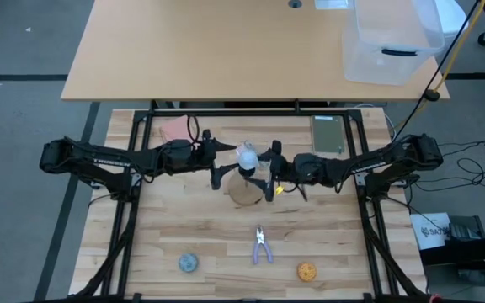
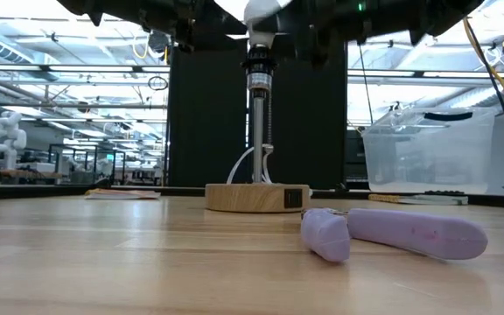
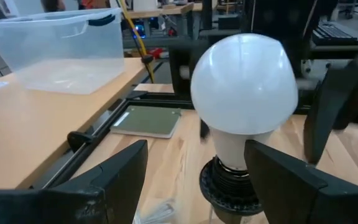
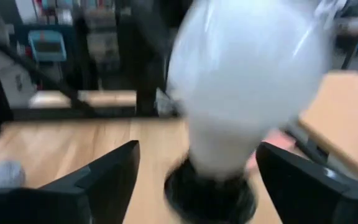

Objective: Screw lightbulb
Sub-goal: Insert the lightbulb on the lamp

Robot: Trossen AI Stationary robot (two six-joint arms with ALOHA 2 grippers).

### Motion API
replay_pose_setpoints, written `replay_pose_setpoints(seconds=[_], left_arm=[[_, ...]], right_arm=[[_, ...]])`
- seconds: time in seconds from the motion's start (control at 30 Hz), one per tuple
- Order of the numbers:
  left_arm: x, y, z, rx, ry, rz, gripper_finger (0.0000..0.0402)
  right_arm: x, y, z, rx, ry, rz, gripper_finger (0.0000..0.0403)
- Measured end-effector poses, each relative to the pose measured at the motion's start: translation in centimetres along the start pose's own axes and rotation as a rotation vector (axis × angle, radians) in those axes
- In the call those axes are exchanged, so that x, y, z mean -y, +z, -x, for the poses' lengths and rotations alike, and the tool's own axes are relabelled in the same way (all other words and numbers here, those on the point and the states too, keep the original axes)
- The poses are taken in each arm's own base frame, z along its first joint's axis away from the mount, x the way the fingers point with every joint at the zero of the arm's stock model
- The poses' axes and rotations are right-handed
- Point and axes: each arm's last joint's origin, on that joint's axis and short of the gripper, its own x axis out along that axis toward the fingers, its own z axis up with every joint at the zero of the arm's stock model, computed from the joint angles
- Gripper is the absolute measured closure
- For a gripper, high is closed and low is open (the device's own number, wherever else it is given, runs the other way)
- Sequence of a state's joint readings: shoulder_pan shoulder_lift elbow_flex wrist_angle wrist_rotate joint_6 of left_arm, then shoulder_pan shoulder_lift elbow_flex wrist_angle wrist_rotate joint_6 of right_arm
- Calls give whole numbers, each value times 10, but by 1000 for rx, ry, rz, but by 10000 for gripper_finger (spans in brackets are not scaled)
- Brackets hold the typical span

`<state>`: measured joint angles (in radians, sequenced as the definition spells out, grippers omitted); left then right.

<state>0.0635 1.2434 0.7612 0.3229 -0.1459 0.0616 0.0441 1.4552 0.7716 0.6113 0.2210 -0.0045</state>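
- Dark fingers of left gripper spread wide either side of lightbulb; no contact visible, nothing held.
- Right gripper likewise wide open, fingers flanking same lightbulb from opposite side; touching or apart not determinable, view too smeared.
- Lightbulb upright, base seated in black socket atop thin post rising from round wooden stand, mid-table between both arms.
- Judgement: opposed approach from both sides, at bulb height, suits steadying and twisting the glass; bulb seemingly in socket already, how far screwed in unknown.
- Farther out on table: lilac-handled pliers, blue-grey ball, orange ball, all well apart from stand.
- Clear plastic bin on adjacent tabletop, beyond work area.
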Motion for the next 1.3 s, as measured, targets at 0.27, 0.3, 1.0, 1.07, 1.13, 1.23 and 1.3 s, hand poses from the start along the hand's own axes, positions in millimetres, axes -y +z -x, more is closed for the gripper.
replay_pose_setpoints(seconds=[0.27,0.3,1.0,1.07,1.13,1.23,1.3], left_arm=[[0,-4,0,-39,-9,-2,129],[1,-4,0,-47,-10,-3,129],[-4,7,25,-62,-5,-47,190],[-4,7,24,-61,-5,-56,237],[-4,6,24,-64,-5,-59,291],[-4,6,24,-64,-5,-61,372],[-4,6,24,-65,-6,-61,392]], right_arm=[[0,1,0,2,-8,7,69],[0,0,0,-9,-8,9,69],[3,24,47,-161,-80,82,136],[1,23,46,-164,-87,93,184],[-1,21,46,-174,-126,105,239],[-5,21,47,-172,-178,131,326],[-8,21,49,-166,-213,141,377]])
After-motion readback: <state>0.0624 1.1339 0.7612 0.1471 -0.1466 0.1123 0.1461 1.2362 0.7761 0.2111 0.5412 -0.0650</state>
